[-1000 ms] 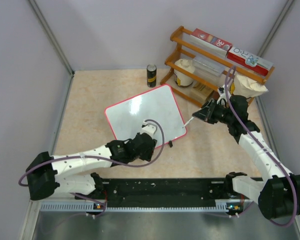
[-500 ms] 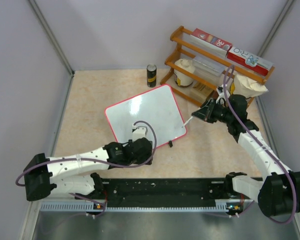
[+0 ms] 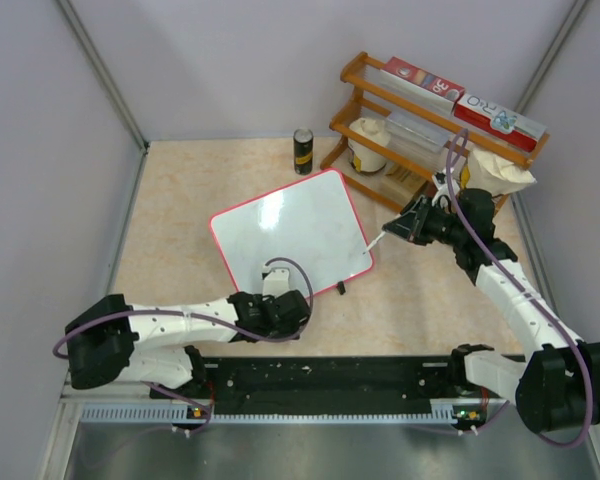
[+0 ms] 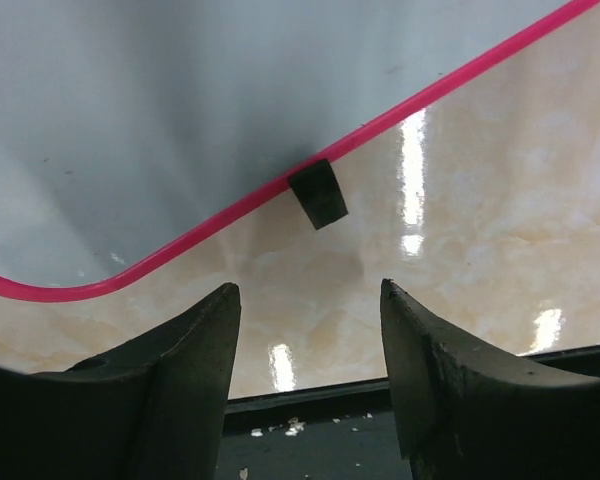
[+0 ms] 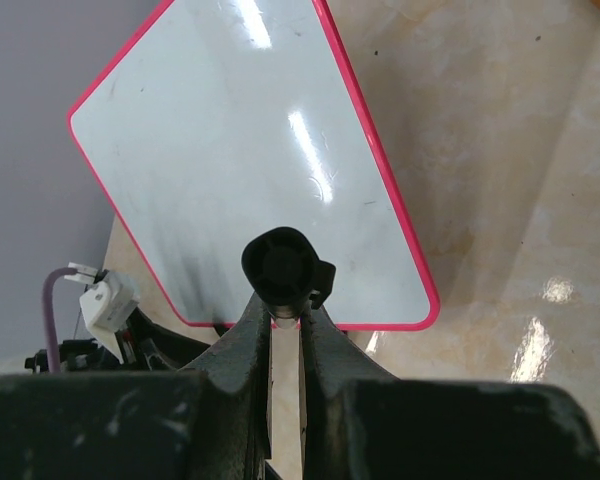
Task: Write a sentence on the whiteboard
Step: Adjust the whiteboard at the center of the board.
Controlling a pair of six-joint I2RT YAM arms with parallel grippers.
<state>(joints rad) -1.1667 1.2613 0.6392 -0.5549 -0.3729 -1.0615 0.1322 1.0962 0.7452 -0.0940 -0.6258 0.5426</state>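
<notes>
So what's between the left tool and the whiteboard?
Only bare beige table, in the left wrist view; the whiteboard's black clip pokes toward the left tool.

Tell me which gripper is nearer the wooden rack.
Right. The right gripper, shut on a marker, hovers just in front of the wooden rack; the left gripper, jaws open, sits at the near edge of the whiteboard, far across it.
</notes>
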